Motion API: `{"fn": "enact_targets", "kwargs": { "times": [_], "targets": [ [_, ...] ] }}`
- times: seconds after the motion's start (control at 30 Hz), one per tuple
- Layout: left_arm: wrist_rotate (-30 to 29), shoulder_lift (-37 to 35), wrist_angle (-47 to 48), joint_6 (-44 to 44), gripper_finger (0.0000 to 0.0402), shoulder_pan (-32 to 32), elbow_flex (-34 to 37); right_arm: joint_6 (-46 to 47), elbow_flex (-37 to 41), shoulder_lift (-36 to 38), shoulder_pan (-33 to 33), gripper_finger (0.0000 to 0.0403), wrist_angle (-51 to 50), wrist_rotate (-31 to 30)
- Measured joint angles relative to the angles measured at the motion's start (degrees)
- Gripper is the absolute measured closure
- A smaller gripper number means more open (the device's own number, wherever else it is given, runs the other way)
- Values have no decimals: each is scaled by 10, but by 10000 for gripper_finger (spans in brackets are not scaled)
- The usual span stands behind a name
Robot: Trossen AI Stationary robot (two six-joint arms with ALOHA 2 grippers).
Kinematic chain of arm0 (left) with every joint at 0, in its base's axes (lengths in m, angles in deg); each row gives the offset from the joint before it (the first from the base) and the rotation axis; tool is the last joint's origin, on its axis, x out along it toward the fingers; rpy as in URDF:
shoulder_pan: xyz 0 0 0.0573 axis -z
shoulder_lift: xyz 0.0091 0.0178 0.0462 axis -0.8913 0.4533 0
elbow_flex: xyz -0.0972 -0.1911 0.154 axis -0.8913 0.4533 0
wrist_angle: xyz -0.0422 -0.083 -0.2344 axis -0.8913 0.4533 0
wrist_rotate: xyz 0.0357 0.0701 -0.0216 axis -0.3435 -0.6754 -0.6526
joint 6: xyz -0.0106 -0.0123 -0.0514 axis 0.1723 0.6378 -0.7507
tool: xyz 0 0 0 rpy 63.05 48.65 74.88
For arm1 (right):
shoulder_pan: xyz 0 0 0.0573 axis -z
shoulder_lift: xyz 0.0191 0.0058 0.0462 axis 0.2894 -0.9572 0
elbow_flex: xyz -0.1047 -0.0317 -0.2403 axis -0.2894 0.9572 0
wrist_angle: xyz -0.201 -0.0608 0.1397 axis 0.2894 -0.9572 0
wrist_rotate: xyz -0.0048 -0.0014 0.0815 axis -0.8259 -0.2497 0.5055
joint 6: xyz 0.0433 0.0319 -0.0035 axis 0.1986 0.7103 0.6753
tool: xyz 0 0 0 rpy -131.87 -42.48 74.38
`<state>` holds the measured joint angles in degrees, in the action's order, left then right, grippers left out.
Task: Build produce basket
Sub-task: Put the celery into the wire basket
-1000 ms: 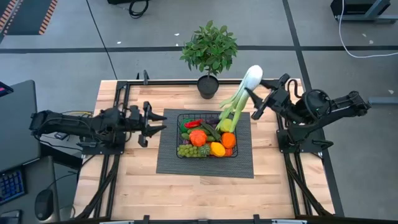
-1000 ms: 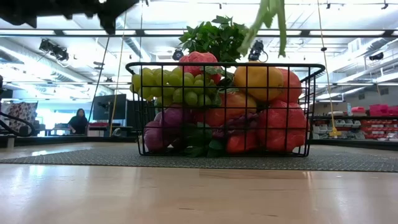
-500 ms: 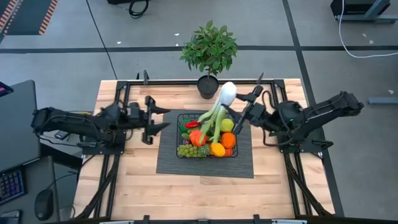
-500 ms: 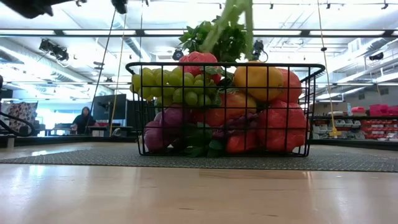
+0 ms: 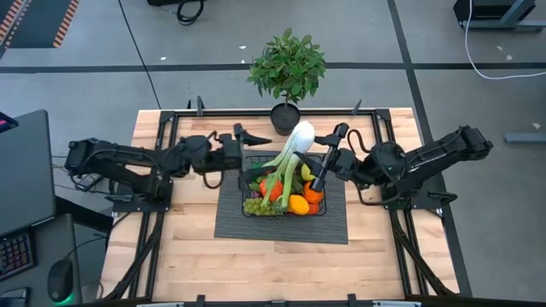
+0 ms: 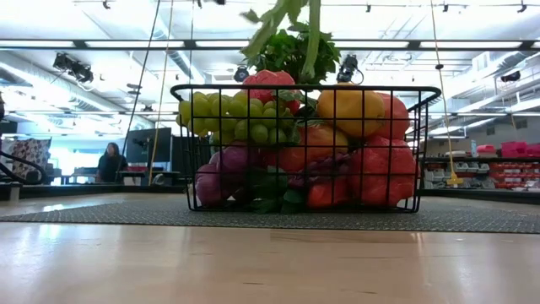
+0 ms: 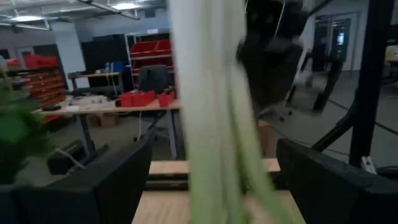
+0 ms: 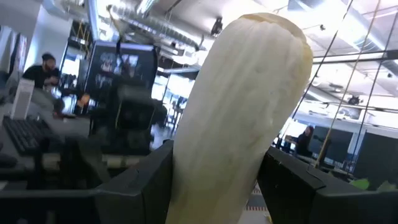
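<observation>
The basket is seen near the middle of the worktop, set on a dark grey ribbed mat that extends past it on every side. In the low view the basket is filled above its rim with produce: green grapes, a red pepper, a yellow pepper, an orange and a purple piece pressed against the wire.

A long pale-green leek is held tilted over the basket, its white bulb end toward the potted plant at the far edge of the worktop and its green leaves hanging down over the produce. In the low view only the leaf ends are seen, dangling just above the piled produce.

The right end effector is placed over the basket's right side, and its fingers are clamped on the leek; in the right wrist view the white bulb is seen rising between the two dark fingers.

The left end effector is reached toward the basket's far left corner, near the leek. Its fingers are spread apart, and in the left wrist view the leek stalk is seen standing between them, without visible contact.

A seated person is visible in the room beyond the worktop.
</observation>
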<state>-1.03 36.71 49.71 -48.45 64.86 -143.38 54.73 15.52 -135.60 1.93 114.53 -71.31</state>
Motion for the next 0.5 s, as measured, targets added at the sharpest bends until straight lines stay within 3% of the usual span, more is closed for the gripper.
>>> {"fn": "enact_targets", "kwargs": {
  "times": [0.33,0.5],
  "targets": [
    [24,81,39,-23,49,16,-104,3,0,-20,-4,188,-2,13],
    [-11,100,43,-20,49,15,-116,28,0,-21,-8,188,0,55]
  ]
}}
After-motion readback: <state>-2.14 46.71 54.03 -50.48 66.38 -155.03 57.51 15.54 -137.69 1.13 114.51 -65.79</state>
